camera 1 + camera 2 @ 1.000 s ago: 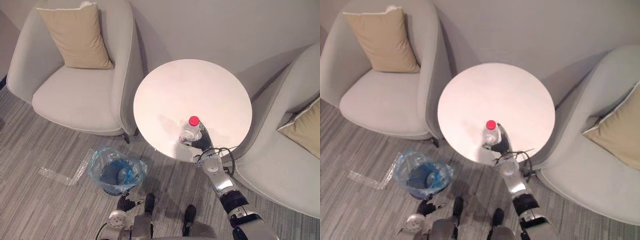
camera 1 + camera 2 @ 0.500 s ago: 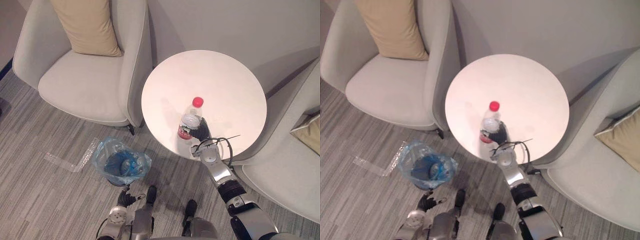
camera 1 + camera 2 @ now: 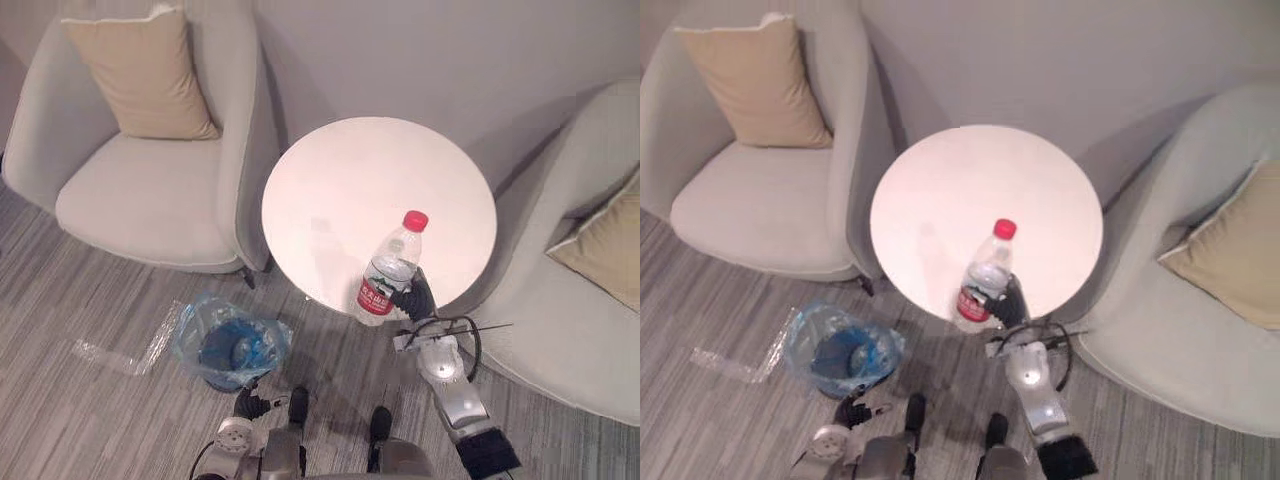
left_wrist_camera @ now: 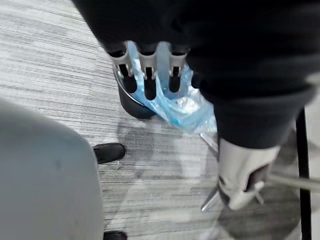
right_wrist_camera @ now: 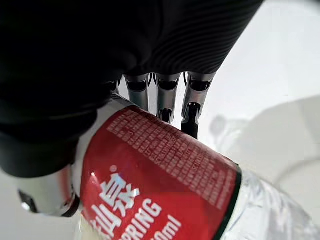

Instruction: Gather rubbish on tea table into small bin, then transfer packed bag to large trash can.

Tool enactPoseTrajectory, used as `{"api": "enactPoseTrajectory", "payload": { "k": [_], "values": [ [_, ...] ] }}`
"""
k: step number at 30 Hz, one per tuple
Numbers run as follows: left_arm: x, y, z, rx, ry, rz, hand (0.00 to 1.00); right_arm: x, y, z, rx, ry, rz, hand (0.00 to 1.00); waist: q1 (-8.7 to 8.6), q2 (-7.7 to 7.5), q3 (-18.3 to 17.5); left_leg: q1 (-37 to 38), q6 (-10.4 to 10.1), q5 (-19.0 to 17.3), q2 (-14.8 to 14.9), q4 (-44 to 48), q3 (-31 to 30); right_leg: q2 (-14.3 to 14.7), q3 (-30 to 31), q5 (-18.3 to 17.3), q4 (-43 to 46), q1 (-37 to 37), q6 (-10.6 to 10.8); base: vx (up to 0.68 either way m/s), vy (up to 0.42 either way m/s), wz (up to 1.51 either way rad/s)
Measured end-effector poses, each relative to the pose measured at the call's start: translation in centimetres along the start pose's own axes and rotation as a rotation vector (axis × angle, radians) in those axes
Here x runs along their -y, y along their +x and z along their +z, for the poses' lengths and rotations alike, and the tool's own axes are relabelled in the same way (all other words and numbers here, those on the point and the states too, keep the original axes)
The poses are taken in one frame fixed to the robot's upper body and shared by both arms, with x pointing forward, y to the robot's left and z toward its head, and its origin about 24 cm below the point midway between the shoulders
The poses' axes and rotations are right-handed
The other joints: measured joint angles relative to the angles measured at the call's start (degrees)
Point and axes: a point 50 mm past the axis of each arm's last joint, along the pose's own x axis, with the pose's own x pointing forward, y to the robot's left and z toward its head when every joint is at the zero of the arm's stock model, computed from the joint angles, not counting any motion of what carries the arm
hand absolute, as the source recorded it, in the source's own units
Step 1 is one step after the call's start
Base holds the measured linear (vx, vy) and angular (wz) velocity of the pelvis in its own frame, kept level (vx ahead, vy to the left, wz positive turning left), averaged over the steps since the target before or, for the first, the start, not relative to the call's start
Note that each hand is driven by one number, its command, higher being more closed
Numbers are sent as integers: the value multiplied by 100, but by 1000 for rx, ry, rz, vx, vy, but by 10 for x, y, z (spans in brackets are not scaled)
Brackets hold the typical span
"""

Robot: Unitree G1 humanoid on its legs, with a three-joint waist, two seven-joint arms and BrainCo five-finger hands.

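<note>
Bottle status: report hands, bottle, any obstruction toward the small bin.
Right hand shut on bottle, tilted at tea table's near edge. Left hand open beside small bin. Nothing seen between bottle and bin.

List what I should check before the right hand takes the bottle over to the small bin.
1. Grip: right hand curled round the bottle at its red label: ok.
2. Red cap on: ok.
3. Bottle lifted clear of the tea table: cannot tell.
4. Small bin on the floor, blue bag mouth open: ok.
5. Left hand open, holding nothing, beside the bin: ok.
</note>
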Motion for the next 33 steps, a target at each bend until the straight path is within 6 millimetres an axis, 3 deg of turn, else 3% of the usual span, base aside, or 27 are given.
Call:
{"api": "enactPoseTrajectory", "payload": {
  "k": [7,13,19,21,23,25,28,29,30,32,33],
  "values": [
    [4,-4,-15,-55,23,-22,0,-3,-32,-18,-96,41,10,100,-117,-52,-424,170,-10,-42,54,3,304,64,313,139,-117,43,-3,-47,0,-25],
    [5,-6,-19,-65,23,-28,0,-5,-34,-18,-101,45,29,100,-142,-32,-434,277,-21,-201,99,207,691,97,669,165,57,-76,-5,-69,6,-38],
    [6,-5,-17,-57,35,-45,0,-3,-30,-17,-89,38,15,100,-252,-21,-444,-139,37,-340,-13,748,481,-32,750,-276,1084,-564,105,-58,-9,23],
    [5,-5,-17,-61,22,-37,0,0,-31,-17,-92,32,4,100,-268,-34,-446,-343,30,-270,-82,828,149,-16,1101,-825,1774,-639,160,-53,-36,92],
    [4,-5,-17,-60,15,-30,0,-2,-29,-15,-83,35,6,100,-252,-90,-529,-542,-26,-212,-161,917,-112,-22,1147,-1012,1732,-624,56,-30,-95,92],
    [11,-4,-12,-51,-10,-39,0,1,-14,-4,-22,26,-6,100,-110,240,-575,-1019,-174,-13,99,1016,-474,237,735,-564,1028,-588,-125,-80,-125,71],
    [16,-3,-4,-25,-39,-38,0,5,-4,0,2,17,-33,100,-30,485,-362,-1115,-329,164,317,887,-817,492,274,-169,417,-254,-292,-115,-114,60],
    [16,-3,-3,-24,-44,-38,0,5,-3,-1,-4,16,-34,100,-11,515,-346,-1115,-299,86,377,792,-725,521,195,-150,404,-215,-318,-139,-145,83],
    [20,-3,-3,-24,-48,-45,0,7,-5,-4,-18,15,-48,100,-57,616,-300,-1084,-142,-31,554,643,-168,544,-102,-148,405,-132,-358,-135,-87,86],
    [21,-3,0,-12,-48,-47,0,12,-4,-6,-29,20,-81,100,-95,498,-243,-1012,13,-189,553,442,306,316,-355,-130,413,-200,-435,-102,-20,79],
    [22,-2,2,-5,-46,-53,0,19,-5,-8,-40,18,-122,100,-99,509,-250,-1263,29,-204,540,1080,608,107,-551,-124,512,-314,-445,-122,11,71]
  ]
}}
